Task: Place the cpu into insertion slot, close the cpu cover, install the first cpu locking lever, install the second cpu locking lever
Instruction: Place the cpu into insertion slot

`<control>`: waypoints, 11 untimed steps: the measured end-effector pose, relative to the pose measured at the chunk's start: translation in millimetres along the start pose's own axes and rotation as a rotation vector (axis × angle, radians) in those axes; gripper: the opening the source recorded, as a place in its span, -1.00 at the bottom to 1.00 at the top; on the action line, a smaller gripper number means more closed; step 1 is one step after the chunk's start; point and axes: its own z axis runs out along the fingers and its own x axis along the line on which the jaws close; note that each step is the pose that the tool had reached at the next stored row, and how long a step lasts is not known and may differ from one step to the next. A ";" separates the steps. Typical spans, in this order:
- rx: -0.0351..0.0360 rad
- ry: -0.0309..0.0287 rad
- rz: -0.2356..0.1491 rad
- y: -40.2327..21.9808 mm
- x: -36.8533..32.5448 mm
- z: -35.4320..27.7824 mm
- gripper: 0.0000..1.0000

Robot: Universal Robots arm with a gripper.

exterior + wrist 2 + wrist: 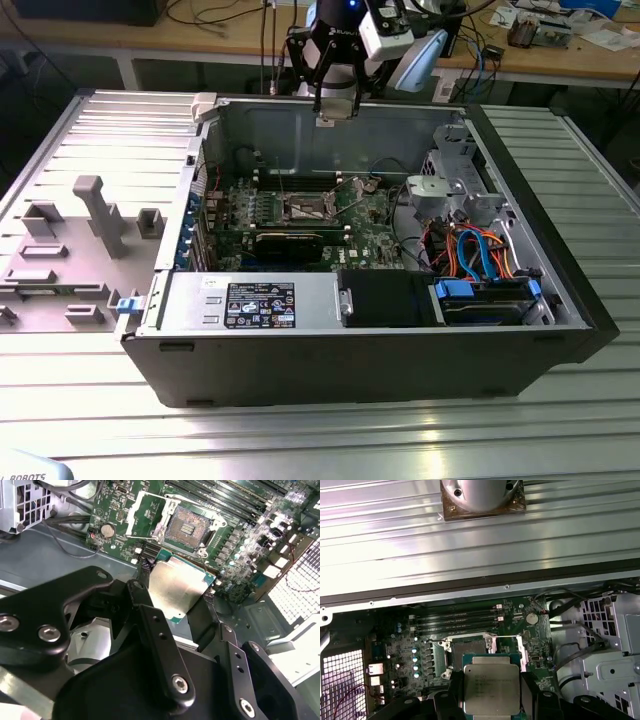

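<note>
Pincer (491,685) around cpu (491,692), above insertion slot (467,648)

- The small square cpu (490,687) has a smooth grey metal top.
- The ribbed silver table (300,440) is shiny metal.
- The black gripper (171,591) looks matt and smooth.
</note>
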 end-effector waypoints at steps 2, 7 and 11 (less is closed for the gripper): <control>-0.0001 -0.0002 0.003 0.0 0.0 0.0 0.08; -0.0001 -0.0005 0.005 0.0 0.0 0.0 0.08; -0.0003 -0.0012 0.013 0.0 0.1 0.0 0.08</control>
